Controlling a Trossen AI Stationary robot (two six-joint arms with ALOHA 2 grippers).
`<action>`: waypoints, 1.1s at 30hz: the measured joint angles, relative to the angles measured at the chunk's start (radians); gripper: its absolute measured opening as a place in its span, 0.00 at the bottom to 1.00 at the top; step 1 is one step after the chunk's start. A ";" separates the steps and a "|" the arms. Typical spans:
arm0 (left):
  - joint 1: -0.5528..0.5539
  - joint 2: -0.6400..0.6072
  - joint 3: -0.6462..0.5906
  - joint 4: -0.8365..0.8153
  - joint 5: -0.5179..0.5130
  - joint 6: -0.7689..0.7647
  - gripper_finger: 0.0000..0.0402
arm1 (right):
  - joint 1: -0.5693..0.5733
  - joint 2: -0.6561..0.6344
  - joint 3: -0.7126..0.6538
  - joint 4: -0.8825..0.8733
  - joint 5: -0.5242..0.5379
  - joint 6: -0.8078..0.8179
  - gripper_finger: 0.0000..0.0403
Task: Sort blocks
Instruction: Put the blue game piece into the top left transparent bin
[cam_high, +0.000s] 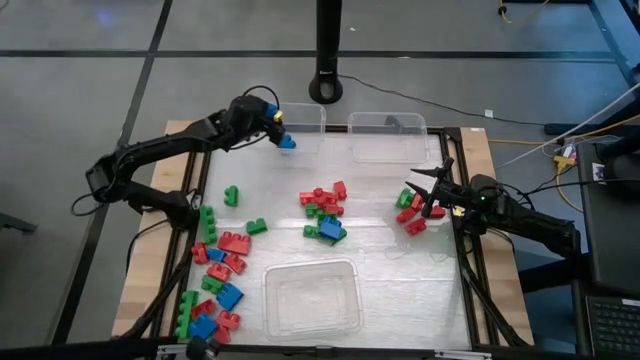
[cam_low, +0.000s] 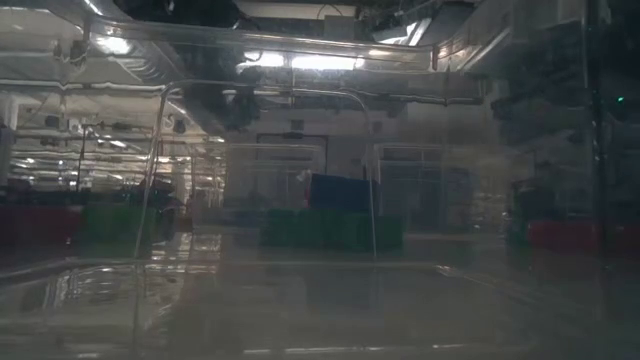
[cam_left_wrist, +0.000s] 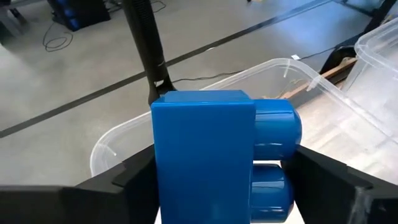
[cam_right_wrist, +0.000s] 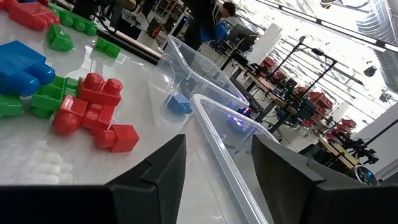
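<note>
My left gripper (cam_high: 280, 128) hangs over the near left corner of the far-left clear bin (cam_high: 303, 118), opening around a blue block (cam_high: 287, 142) that fills the left wrist view (cam_left_wrist: 205, 155). My right gripper (cam_high: 425, 180) waits open at the table's right side, its fingers (cam_right_wrist: 155, 180) pointing level over the table with nothing between them. Just in front of it lie red and green blocks (cam_high: 412, 212). More red, green and blue blocks lie in a heap at the centre (cam_high: 325, 212) and scattered along the left side (cam_high: 215, 275). My left gripper has the blue block between its two fingers. One finger (cam_left_wrist: 127, 180) lies on the flat side (cam_left_wrist: 163, 168), the other on the studded side (cam_left_wrist: 287, 180). The fingers slant down toward the far edge. The block hangs clear above the bin's rim (cam_left_wrist: 186, 115).
A second clear bin (cam_high: 388, 137) stands at the far right and a third (cam_high: 311, 297) near the front edge. A black post (cam_high: 327, 60) rises behind the table. Bare tabletop lies between the centre heap and the far bins.
</note>
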 joint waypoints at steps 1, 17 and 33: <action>0.000 0.000 0.000 0.000 0.000 -0.012 0.74 | 0.000 0.000 0.000 0.000 0.000 0.000 0.46; -0.143 -0.124 0.000 -0.122 0.057 -0.006 0.84 | 0.000 0.000 0.000 -0.001 0.000 0.000 0.46; -0.631 -0.280 0.001 -0.738 0.152 -0.496 0.84 | 0.000 0.000 0.000 -0.012 0.000 -0.001 0.46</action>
